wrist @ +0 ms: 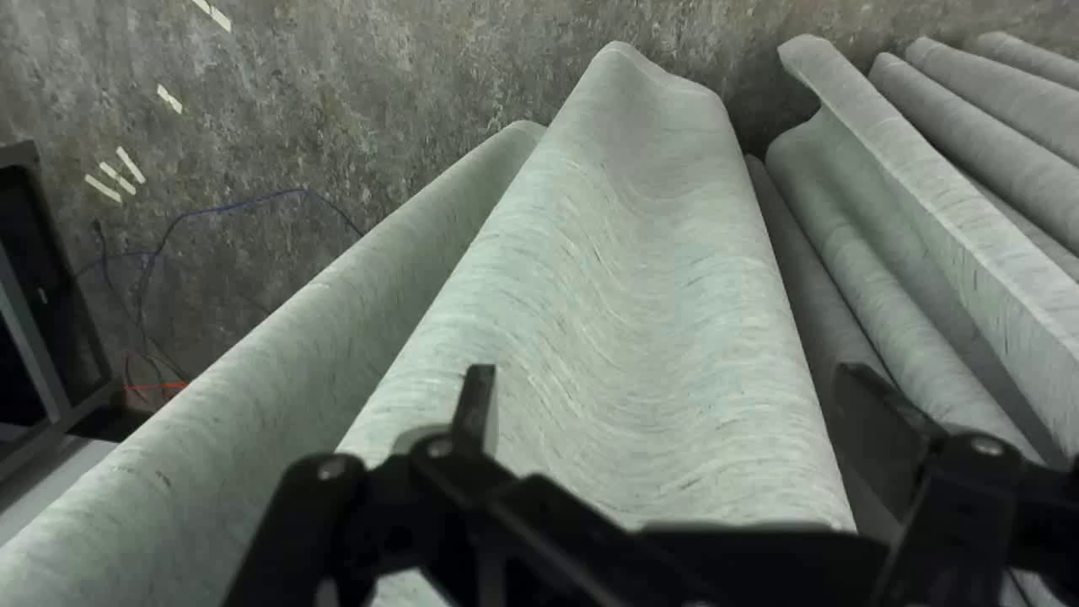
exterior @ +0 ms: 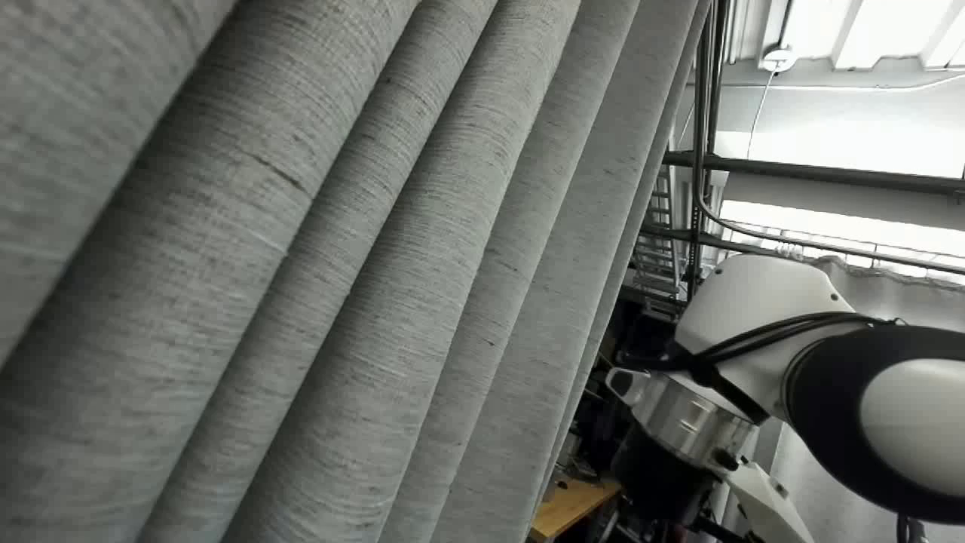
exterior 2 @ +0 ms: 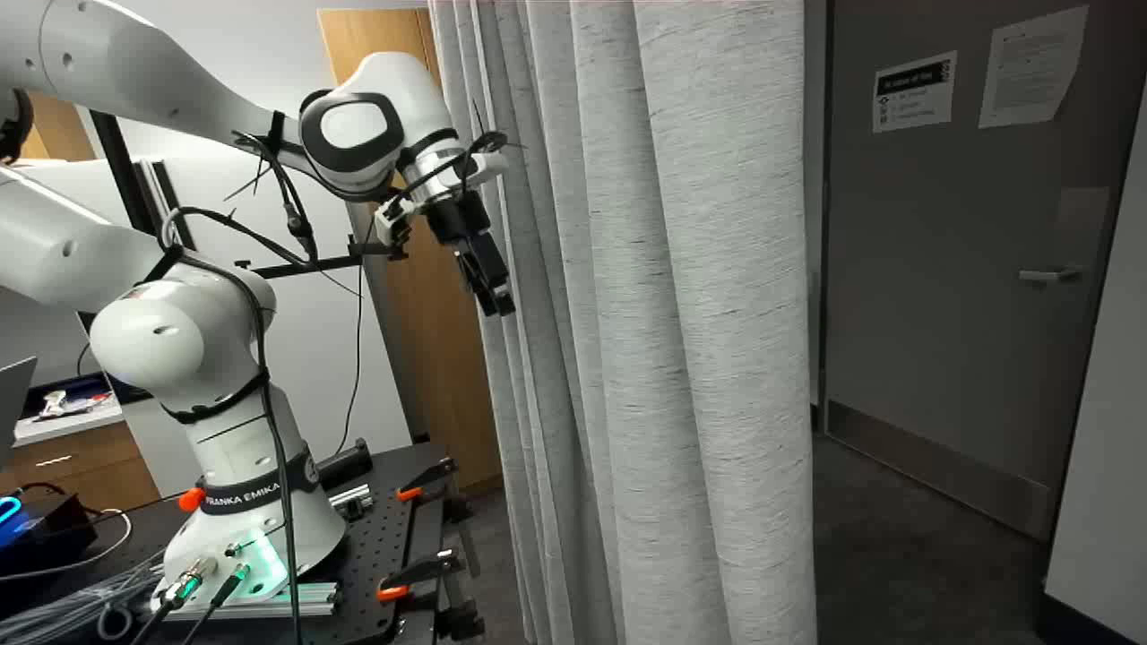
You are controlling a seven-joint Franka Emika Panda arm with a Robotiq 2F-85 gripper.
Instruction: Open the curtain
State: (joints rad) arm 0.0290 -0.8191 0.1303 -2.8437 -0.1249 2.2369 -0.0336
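The curtain is a very large light-grey woven drape with deep vertical folds. It fills most of an exterior view (exterior: 362, 264) and hangs right of the arm in an exterior view (exterior 2: 663, 313). In the wrist view the curtain (wrist: 641, 278) runs down toward the floor, with a broad fold between the two fingers. My gripper (wrist: 666, 375) is open, its black fingers spread wide on either side of that fold. In an exterior view the gripper (exterior 2: 497, 300) points down at the curtain's near left folds. I cannot tell whether it touches the fabric.
A grey door (exterior 2: 950, 313) with a handle stands beyond the curtain. The robot's black base table (exterior 2: 385, 502) carries orange-tipped clamps (exterior 2: 417, 578). A wooden cabinet (exterior 2: 430, 358) stands behind the gripper. Cables (wrist: 169, 228) lie on the floor, and a dark frame (wrist: 42, 337) stands at the left.
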